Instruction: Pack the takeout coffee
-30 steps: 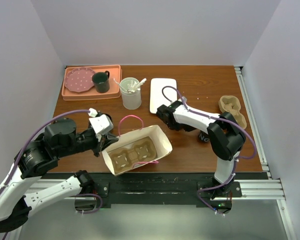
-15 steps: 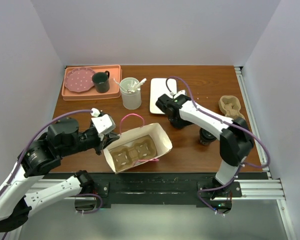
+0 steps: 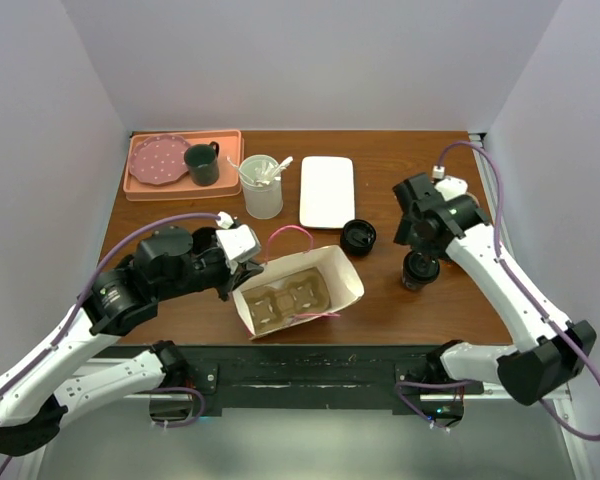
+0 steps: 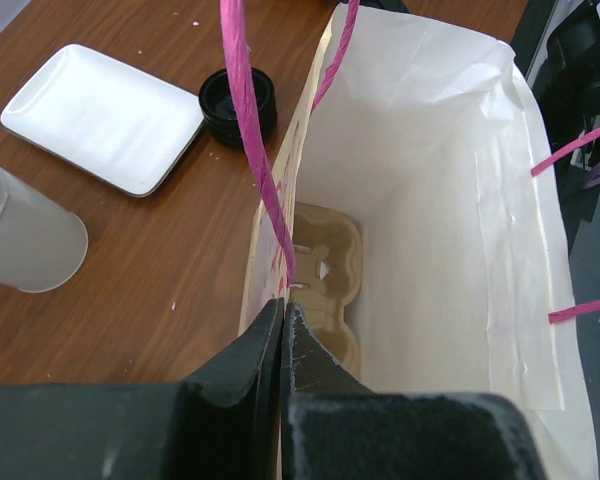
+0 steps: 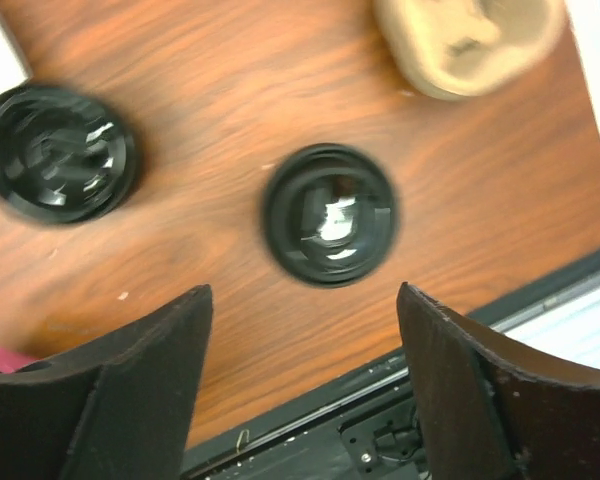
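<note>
The white paper bag (image 3: 325, 272) with pink handles lies open, a brown cup carrier (image 3: 285, 303) inside it. My left gripper (image 3: 248, 266) is shut on the bag's near wall; in the left wrist view its jaws (image 4: 283, 308) pinch that wall just under a handle, with the carrier (image 4: 325, 255) beyond. Two black-lidded coffee cups stand on the table, one (image 3: 359, 236) right of the bag and one (image 3: 420, 268) further right. My right gripper (image 3: 416, 228) hangs open above the further cup (image 5: 330, 215), holding nothing (image 5: 305, 292). The other cup (image 5: 60, 152) sits to the left.
A second cup carrier (image 5: 470, 40) lies near the right table edge. A white plate (image 3: 327, 190), a clear cup of stirrers (image 3: 263, 187) and a pink tray (image 3: 183, 165) with a plate and green mug stand at the back.
My right gripper opened, left a black-lidded cup beside the bag and swung right, over the other cup. My left gripper dragged the bag to the right.
</note>
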Robot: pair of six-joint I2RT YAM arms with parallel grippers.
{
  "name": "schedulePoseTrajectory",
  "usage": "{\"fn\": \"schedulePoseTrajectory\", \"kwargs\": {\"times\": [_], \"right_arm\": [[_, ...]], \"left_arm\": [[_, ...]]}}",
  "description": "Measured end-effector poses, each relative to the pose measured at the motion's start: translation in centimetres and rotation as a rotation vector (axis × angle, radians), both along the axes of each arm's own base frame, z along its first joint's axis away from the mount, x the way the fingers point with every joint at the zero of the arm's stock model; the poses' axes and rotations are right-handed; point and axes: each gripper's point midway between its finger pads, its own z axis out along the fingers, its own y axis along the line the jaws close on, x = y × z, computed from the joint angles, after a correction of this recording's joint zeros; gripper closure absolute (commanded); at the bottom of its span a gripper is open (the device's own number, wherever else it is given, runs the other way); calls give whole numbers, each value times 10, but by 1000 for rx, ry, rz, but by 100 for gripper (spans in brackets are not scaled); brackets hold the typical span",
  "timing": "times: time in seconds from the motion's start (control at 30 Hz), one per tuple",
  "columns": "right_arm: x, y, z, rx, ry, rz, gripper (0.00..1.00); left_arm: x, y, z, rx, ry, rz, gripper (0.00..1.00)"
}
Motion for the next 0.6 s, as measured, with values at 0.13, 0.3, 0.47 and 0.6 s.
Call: {"fn": "schedulePoseTrajectory", "kwargs": {"times": [0.13, 0.3, 0.47, 0.6], "right_arm": [[-8, -22, -13, 32, 35, -82, 16], [-12, -30, -39, 53, 116, -92, 8], [-1, -23, -54, 65, 157, -56, 9], [1, -22, -67, 80, 174, -42, 9]], "left_arm": [[2, -7, 1, -10, -3, -16, 95], [2, -11, 6, -31, -14, -31, 95], [2, -12, 5, -30, -12, -33, 95], [2, -11, 4, -23, -15, -35, 95]]}}
